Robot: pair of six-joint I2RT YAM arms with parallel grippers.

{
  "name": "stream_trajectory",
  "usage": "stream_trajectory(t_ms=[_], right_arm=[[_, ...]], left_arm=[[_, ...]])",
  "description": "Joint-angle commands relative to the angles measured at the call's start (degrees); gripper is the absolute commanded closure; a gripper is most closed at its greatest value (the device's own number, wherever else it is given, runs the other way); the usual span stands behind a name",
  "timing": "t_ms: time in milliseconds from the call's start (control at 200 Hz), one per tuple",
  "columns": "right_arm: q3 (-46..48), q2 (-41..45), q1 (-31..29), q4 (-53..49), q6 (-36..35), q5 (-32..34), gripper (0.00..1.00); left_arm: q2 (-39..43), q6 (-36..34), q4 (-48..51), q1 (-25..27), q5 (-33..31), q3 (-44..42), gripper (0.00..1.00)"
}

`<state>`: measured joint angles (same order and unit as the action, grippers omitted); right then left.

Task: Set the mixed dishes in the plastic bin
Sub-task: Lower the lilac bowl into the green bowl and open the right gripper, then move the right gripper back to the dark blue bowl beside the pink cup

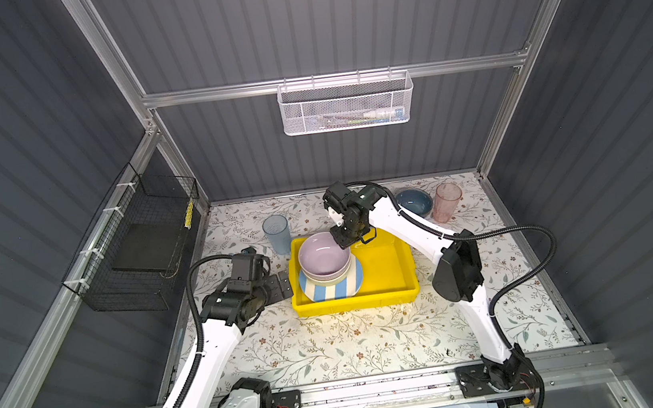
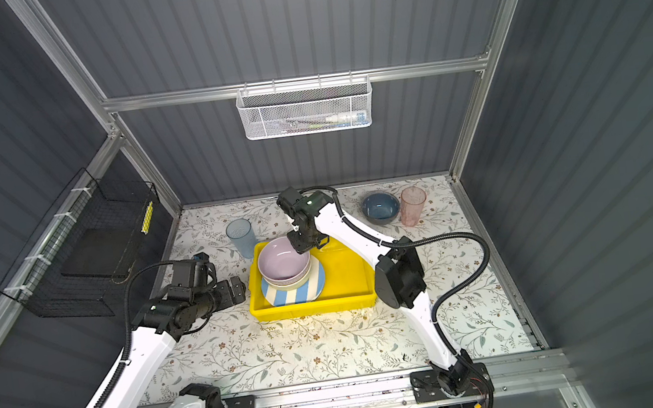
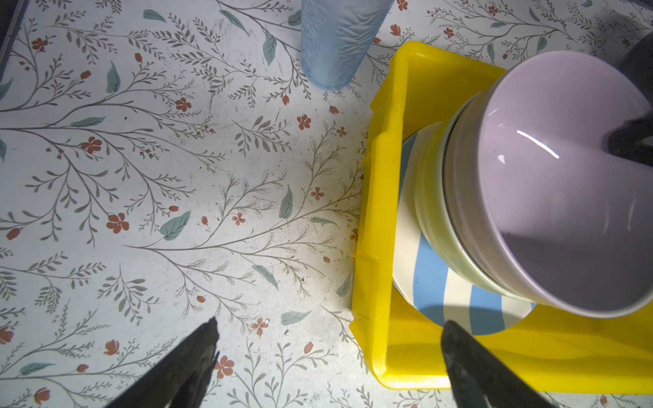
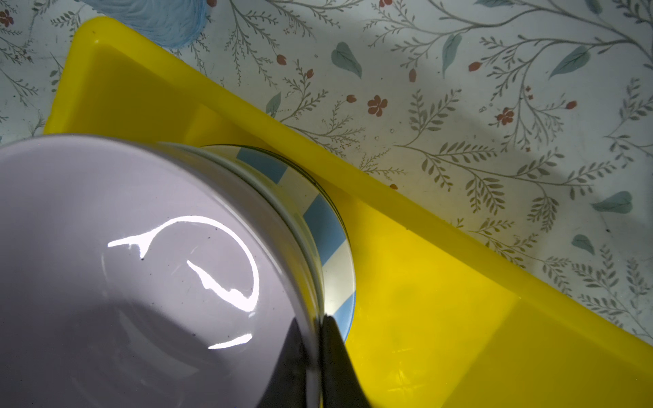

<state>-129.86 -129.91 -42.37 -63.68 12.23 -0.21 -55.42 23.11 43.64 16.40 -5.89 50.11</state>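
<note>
Dark grey walls and a metal frame stand all around a table (image 1: 331, 338) with a leaf and flower cover. A black wire basket (image 1: 141, 243) hangs on the left wall and a white mesh basket (image 1: 347, 104) hangs on the back wall.

The yellow bin (image 1: 386, 267) sits in the middle of the table. A blue and white striped plate (image 1: 326, 292) lies flat in the left half of the bin. A pale green bowl (image 3: 429, 212) sits on the plate, and the lilac bowl (image 1: 322, 253) sits inside the green one. The right half of the bin is bare.

The dark blue bowl (image 1: 414, 202) is near the far right corner of the table. The pink tumbler (image 1: 446, 202) stands just beside it. The blue tumbler (image 1: 276, 233) stands upright near the far left corner of the bin.

The right gripper (image 1: 341, 242) reaches down to the far side of the lilac bowl. Its fingers (image 4: 335, 360) pinch the rim, one inside the bowl and one outside.

The left gripper (image 1: 279, 285) is well above the table, just beside the left wall of the bin. Its fingers (image 3: 198, 360) are spread wide apart and hold nothing
</note>
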Motion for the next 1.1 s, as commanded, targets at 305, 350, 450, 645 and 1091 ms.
stream_trajectory(t_ms=[305, 350, 450, 645, 1091], right_arm=[[0.9, 7.8, 0.3, 1.7, 0.8, 3.7, 0.43], [2.7, 9.2, 0.3, 3.7, 0.8, 7.2, 0.4], [7.6, 12.6, 0.6, 7.6, 1.8, 16.3, 0.36], [18.0, 20.0, 5.9, 14.3, 8.8, 19.1, 0.33], [36.8, 26.1, 14.4, 24.5, 30.0, 30.7, 0.32]], left_arm=[[-0.4, -0.7, -0.5, -0.5, 1.4, 0.1, 0.0], [-0.3, -0.7, -0.6, -0.4, 1.4, -0.2, 0.0], [-0.3, -0.5, -0.6, -0.4, 1.5, -0.2, 0.0], [0.0, -0.4, -0.4, -0.4, 0.9, -0.2, 0.0], [-0.9, -0.5, -1.9, -0.5, 2.2, -1.0, 0.0]])
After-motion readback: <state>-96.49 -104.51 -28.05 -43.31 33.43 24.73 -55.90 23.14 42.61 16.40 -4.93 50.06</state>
